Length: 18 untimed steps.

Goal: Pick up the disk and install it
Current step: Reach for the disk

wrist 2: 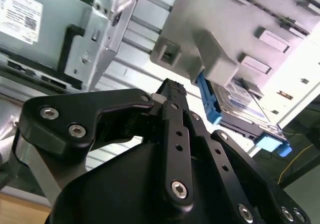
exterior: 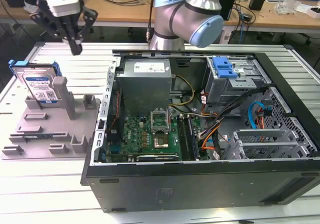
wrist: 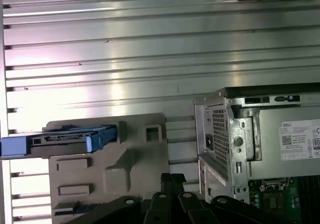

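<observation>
Silver ribbed worktop [exterior: 97, 66] carries everything. On it, toward the exterior view's right, lies the open black computer case [exterior: 200, 184]. Just beside it, on the exterior view's left, sits a grey moulded holder [exterior: 50, 134]. The disk [exterior: 40, 86] stands on edge in one of its slots, blue rails showing. My tool [exterior: 75, 48] hangs above the holder, fingers pressed together, pinching nothing, apart from the disk.

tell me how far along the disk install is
Done: nothing yet. The disk stands on edge in the grey holder, outside the computer case. In hand: nothing; the tool hangs above the table near the holder, shut and apart from the disk. Left: both the pickup and the install.
</observation>
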Each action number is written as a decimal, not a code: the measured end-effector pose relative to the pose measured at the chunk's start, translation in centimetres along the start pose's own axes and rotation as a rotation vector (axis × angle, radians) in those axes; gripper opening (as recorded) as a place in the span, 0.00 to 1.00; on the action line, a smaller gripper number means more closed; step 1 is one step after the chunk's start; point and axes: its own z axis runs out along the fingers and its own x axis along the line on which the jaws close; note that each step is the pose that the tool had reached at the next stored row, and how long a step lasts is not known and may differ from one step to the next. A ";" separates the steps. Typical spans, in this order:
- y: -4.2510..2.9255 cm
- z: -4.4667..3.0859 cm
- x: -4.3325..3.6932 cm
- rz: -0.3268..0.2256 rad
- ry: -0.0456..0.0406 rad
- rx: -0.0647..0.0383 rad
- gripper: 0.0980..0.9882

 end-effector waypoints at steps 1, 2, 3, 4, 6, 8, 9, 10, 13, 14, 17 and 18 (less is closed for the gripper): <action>0.09 0.03 0.60 0.000 0.0000 0.000 0.01; 0.16 0.05 1.01 0.000 0.0000 0.000 0.01; 0.28 0.08 1.78 0.000 0.0001 0.000 0.01; 0.39 0.12 2.41 0.000 0.0000 0.000 0.01; 0.53 0.16 3.23 0.000 0.0001 0.000 0.01; 0.72 0.20 4.10 0.000 0.0002 0.000 0.01; 0.84 0.23 4.57 0.000 0.0001 0.000 0.01; 0.94 0.26 4.95 0.000 0.0002 0.000 0.01; 1.41 0.35 6.27 0.000 0.0001 0.000 0.01; 1.69 0.41 7.04 0.000 0.0002 0.000 0.01; 2.11 0.51 8.16 0.000 0.0001 0.000 0.01; 2.24 0.53 8.53 0.000 0.0001 0.000 0.01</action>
